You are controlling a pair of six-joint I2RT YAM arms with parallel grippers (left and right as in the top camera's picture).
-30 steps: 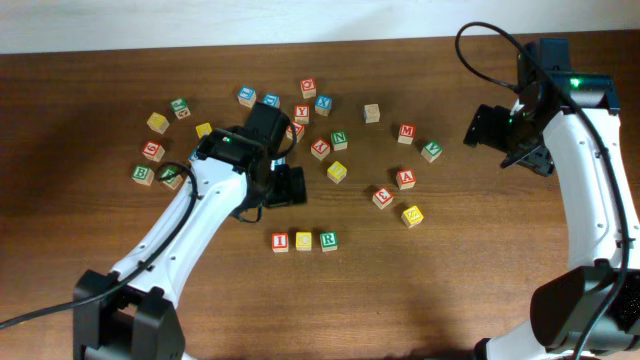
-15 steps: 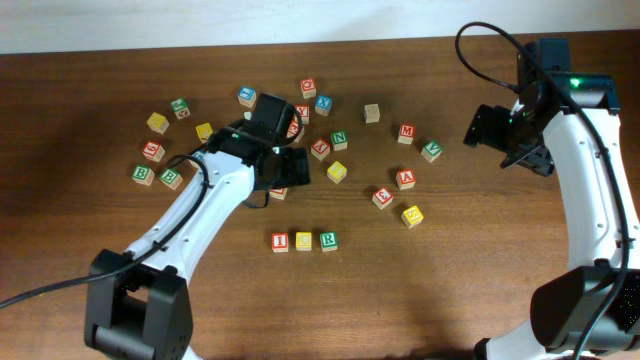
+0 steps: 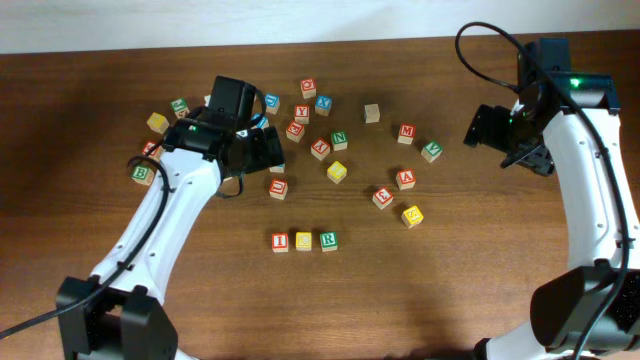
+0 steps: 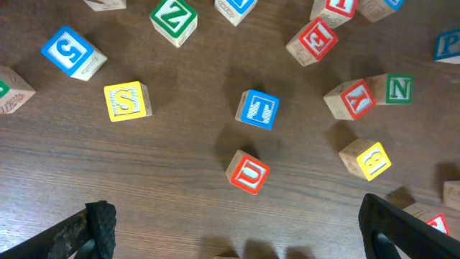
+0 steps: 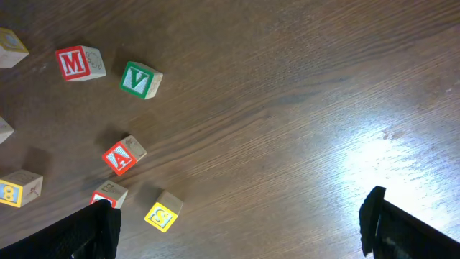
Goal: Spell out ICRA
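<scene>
Three blocks stand in a row near the table's front: a red I (image 3: 280,241), a yellow C (image 3: 304,241) and a green R (image 3: 328,241). A red A block (image 3: 405,179) (image 5: 122,156) lies to their right among loose blocks. My left gripper (image 3: 258,150) (image 4: 241,237) hangs open over the scattered blocks at the far left, holding nothing; a red U block (image 4: 249,173) (image 3: 278,187) lies just ahead of its fingers. At the far right my right gripper (image 3: 508,142) (image 5: 241,230) stays open and empty above bare wood.
Loose letter blocks lie scattered on the wooden table (image 3: 450,290): blue T (image 4: 259,109), yellow S (image 4: 126,101), green Z (image 4: 174,17), green N (image 4: 397,89), red M (image 5: 77,62), green V (image 5: 140,80), and a yellow block (image 5: 162,213) close to the right fingers.
My left arm has drawn back up and to the left, still open, uncovering the red U block it was over. The right arm has not moved.
</scene>
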